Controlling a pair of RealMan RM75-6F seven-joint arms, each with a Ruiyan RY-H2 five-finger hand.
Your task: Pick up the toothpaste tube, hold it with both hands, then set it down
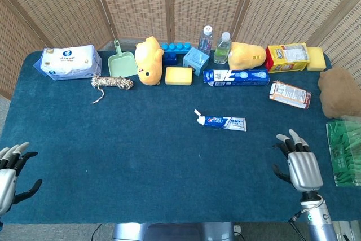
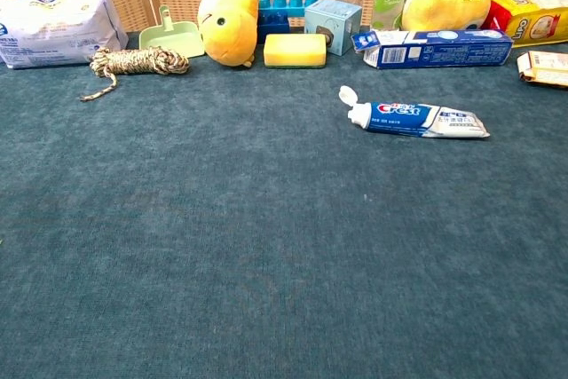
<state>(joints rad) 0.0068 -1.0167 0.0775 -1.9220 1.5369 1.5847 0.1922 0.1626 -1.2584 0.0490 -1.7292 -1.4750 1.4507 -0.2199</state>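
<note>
The toothpaste tube (image 1: 224,122) lies flat on the table (image 1: 141,150), about the middle and a bit to the right, cap end pointing left w/ the flip cap open; nothing touches it. The right hand (image 1: 299,165) is near the right front edge, fingers spread, holding nothing, well apart from the tube. The left hand (image 1: 10,170) is at the far-left front corner, also released w/ fingers apart, very far from the tube. Risks, in my judgement: the tube is low and flat on soft cloth, so fingers may slide over it or push it away instead of getting under it. The open cap can catch on a finger, and a squeeze on the body may press paste out. The toothpaste box (image 1: 236,77) sits just behind, so an overshoot could knock it. For the both-hands hold, the left hand needs a long reach; bad timing there could make a drop.
</note>
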